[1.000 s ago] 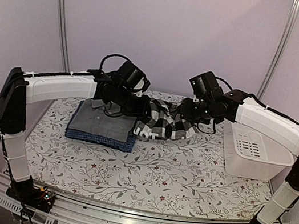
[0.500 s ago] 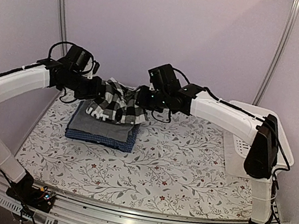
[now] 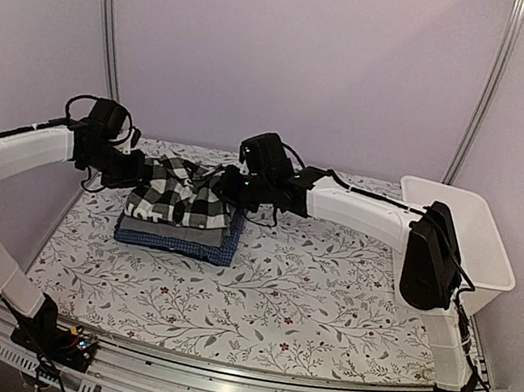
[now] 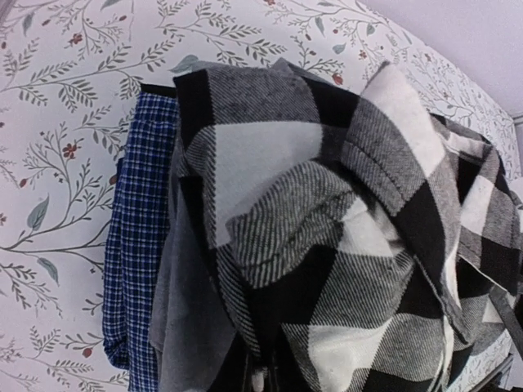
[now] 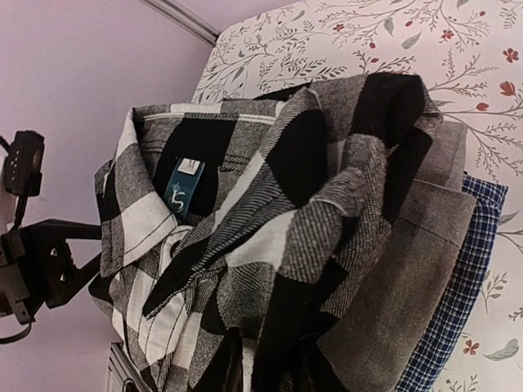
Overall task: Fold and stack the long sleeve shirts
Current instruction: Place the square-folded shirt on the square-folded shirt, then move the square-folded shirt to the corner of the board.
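My left gripper [image 3: 132, 173] and right gripper [image 3: 233, 189] each have their fingers buried in a bunched end of the large-check black-and-white cloth shirt [image 3: 180, 200]. Since the cloth gathers up into both, I judge each pinched on it. The shirt sits rumpled over the folded plain grey shirt [image 5: 409, 269] and the fine-patterned blue shirt [image 4: 135, 245], at the back left of the floral-print table [image 3: 327, 289]. To finish well, I should lower both ends evenly, square its edges with the grey one, then part my fingers and lift straight up so nothing drags.
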